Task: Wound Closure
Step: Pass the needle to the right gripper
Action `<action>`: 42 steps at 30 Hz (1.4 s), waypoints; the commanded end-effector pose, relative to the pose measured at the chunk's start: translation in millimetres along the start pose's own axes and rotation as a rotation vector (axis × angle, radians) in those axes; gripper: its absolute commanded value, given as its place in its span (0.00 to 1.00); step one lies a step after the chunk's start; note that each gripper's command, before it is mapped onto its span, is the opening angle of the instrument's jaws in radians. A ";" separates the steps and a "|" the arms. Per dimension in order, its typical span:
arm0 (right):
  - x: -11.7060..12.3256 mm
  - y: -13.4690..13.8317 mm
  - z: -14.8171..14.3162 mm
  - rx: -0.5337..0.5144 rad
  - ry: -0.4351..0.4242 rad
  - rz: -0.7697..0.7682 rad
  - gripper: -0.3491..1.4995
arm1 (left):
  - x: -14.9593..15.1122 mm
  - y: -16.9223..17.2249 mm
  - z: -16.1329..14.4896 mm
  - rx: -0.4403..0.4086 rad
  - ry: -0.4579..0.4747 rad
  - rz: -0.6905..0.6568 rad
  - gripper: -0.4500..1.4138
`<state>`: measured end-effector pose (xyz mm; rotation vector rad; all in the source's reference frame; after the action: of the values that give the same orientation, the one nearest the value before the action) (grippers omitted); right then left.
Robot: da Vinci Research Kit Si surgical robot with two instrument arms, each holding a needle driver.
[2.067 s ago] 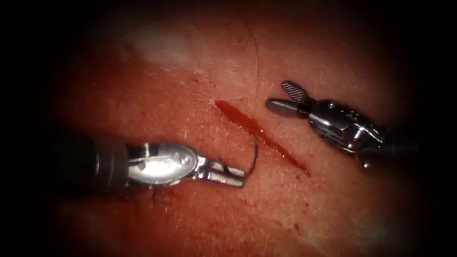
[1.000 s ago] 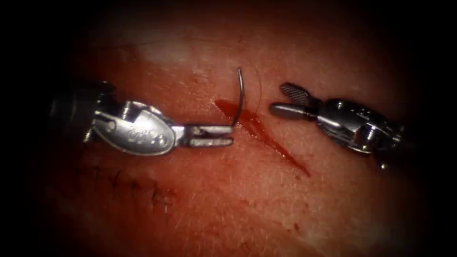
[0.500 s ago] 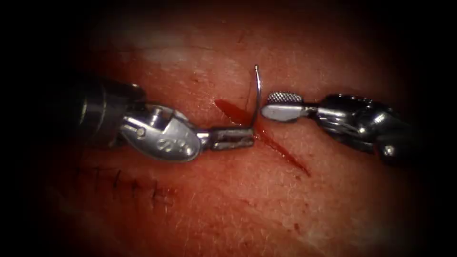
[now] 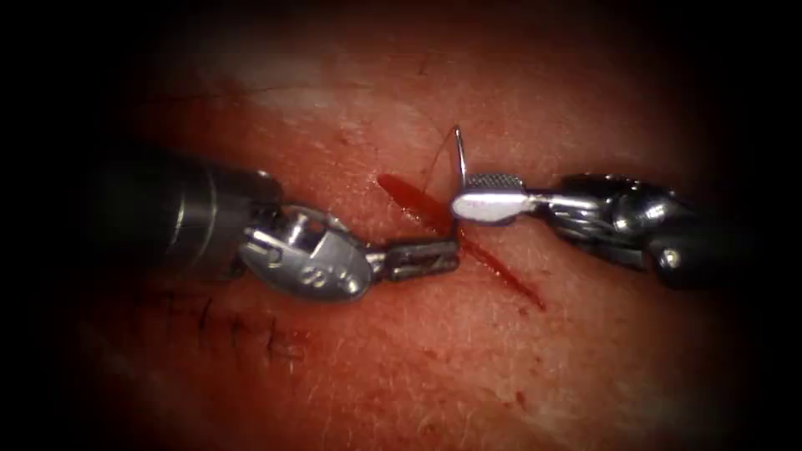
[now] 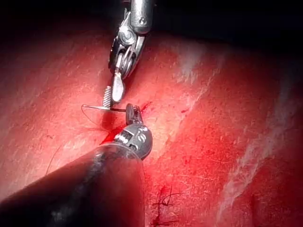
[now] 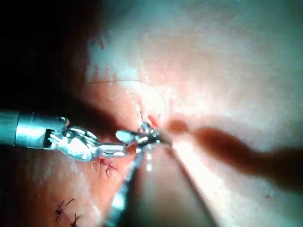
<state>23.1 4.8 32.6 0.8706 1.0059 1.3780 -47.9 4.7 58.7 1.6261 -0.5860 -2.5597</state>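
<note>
— Looking down from the endoscope first: what does each tool have?
— The left tool (image 4: pixel 447 255) comes in from the left, its jaws pressed together on the needle (image 4: pixel 459 167) near the needle's lower end, right over the cut (image 4: pixel 468 242). The needle stands up from there, its free end pointing away above both tools, clear of the tissue (image 4: pixel 401 367). The right tool (image 4: pixel 476 196) reaches in from the right; its jaws are spread, the toothed one behind and the smooth one in front, and the needle's shaft lies just at their tips. It pinches nothing that I can make out.
— Thread?
— A thin dark thread (image 4: pixel 436 163) curves just left of the needle, above the cut's upper end. Red fluid (image 4: pixel 405 194) fills the cut. An older row of stitches (image 4: pixel 238 330) sits well to the left and below.
— And the left wrist view?
— The left tool (image 5: pixel 130 112) grips the needle (image 5: pixel 97 108), which lies crosswise, and the right tool (image 5: pixel 111 97) has its two spread jaws just beside the shaft. Thread (image 5: pixel 57 151) trails over the tissue, and the dark stitches (image 5: pixel 165 205) lie apart from it.
— The right wrist view?
— The left tool (image 6: pixel 137 137) meets the right tool (image 6: pixel 154 135) at the cut; the needle (image 6: pixel 139 113) rises between them. The right jaws are too blurred there to judge. Thread (image 6: pixel 142 84) arcs beyond, and stitches (image 6: pixel 106 168) lie near the left tool.
</note>
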 end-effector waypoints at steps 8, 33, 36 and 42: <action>-0.5 0.8 1.2 -0.097 -0.036 0.033 0.63 | 0.1 1.0 0.5 -0.020 -0.023 0.041 0.00; -0.6 0.8 3.1 -0.137 -0.094 0.080 0.00 | 0.1 1.1 0.6 -0.048 -0.053 0.079 0.00; -0.4 0.9 2.8 -0.145 -0.093 0.025 0.00 | 0.2 1.1 1.0 -0.089 -0.080 0.017 0.50; 0.3 1.9 2.4 -0.153 -0.036 -0.064 0.00 | 1.1 1.0 1.0 -0.175 -0.068 -0.151 0.84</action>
<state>24.0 5.9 34.5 0.7348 0.8856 1.3584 -48.9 4.2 57.9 1.5918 -0.2153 -2.7179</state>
